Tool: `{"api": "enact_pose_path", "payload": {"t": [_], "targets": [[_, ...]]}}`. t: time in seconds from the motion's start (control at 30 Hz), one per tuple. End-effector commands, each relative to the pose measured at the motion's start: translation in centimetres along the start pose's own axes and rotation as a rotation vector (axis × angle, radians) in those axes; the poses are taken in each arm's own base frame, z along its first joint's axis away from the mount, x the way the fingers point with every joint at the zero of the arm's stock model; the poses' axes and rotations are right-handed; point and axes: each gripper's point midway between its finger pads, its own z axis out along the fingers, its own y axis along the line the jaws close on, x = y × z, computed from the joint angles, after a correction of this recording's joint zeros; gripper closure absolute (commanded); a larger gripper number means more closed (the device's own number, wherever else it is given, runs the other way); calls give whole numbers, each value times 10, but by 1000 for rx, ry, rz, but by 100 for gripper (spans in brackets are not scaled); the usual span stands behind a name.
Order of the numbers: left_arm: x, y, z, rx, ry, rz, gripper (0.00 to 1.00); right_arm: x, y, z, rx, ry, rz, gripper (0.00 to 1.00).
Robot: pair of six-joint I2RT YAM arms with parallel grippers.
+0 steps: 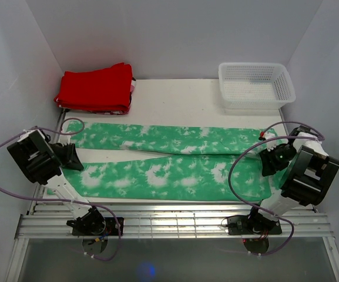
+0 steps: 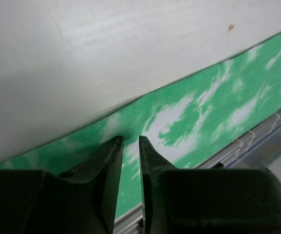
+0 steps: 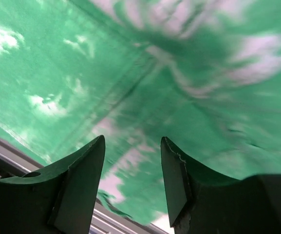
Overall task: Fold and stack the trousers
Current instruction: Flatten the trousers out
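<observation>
White table [image 1: 175, 97] bears trousers [image 1: 169, 173]; left end effector [image 2: 130, 146] nearly together, grip unclear, right end effector [image 3: 133, 146] apart.

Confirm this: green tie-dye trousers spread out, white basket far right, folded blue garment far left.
Not quite: the folded garment at far left is red, not blue, as the top external view shows. The trousers are spread out and the white basket is far right.
</observation>
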Motion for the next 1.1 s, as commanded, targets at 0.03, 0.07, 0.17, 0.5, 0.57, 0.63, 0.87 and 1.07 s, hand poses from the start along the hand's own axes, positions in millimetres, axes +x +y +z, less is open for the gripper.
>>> {"api": "enact_pose_path", "payload": {"t": [0.03,0.07,0.17,0.5,0.57,0.63,0.87,1.07], "targets": [[-83,29,-14,-118,-225,225,61,-65,-12,-43,3,-223,-60,44],[-91,19,-23,-94,-249,258,59,-78,-12,-50,-3,-267,-34,45],[-97,-10,-49,-61,-296,341,51,-119,-21,-75,11,-406,-17,48],[-99,-187,-35,203,-383,767,43,-193,-17,-14,-5,-422,-81,65],[-82,-226,-15,245,-358,831,43,-199,-15,1,-24,-412,-69,68],[-82,-276,18,252,-343,1016,43,-210,-10,13,-52,-421,-72,70],[-29,-393,133,392,-203,1226,47,-213,-2,64,-71,-366,-63,74],[18,-443,224,448,-76,1253,51,-213,-31,94,-6,-302,-13,82]]}}
